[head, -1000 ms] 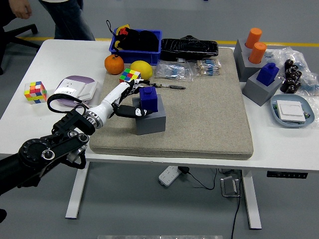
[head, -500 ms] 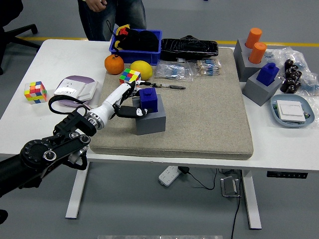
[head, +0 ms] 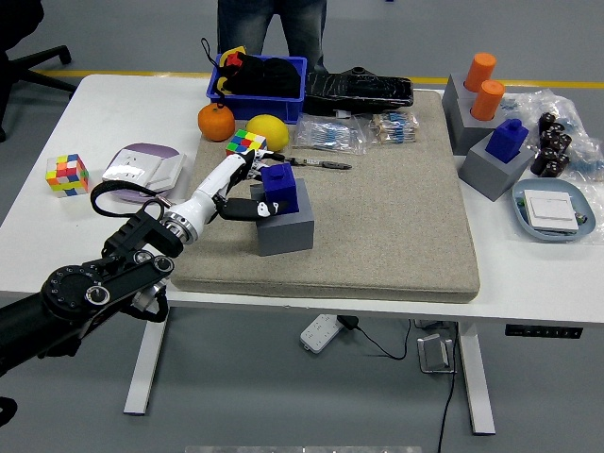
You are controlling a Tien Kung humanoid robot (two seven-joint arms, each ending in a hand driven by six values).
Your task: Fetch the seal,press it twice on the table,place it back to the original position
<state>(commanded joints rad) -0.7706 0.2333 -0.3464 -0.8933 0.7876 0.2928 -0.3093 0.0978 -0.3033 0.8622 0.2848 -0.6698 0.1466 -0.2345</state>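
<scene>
Your left arm is reaching in from the near left corner, and your left hand (head: 238,187) is sitting against the near-left side of the blue seal (head: 280,188). The white fingers (head: 233,170) are lying along the seal's far-left edge and the dark thumb is pressing at its near side, so the hand is closing around the seal. How firm the hold is, you cannot tell from this view.

The seal is resting in the top of the grey holder block (head: 285,225), just right of the hand, on the beige mat (head: 396,226). Compared with half a second ago, hand and seal are sitting in almost the same place, and the seal is not yet lifting. In my judgement the fetch is at the gripping stage, with both presses and the return outstanding.

Beyond the hand, a colour cube (head: 245,143), a lemon (head: 266,129) and an orange (head: 216,121) are lying close by. At the far edge, a person (head: 274,26) is now standing behind the blue bin (head: 257,79), having walked across. Your right arm is not showing.
</scene>
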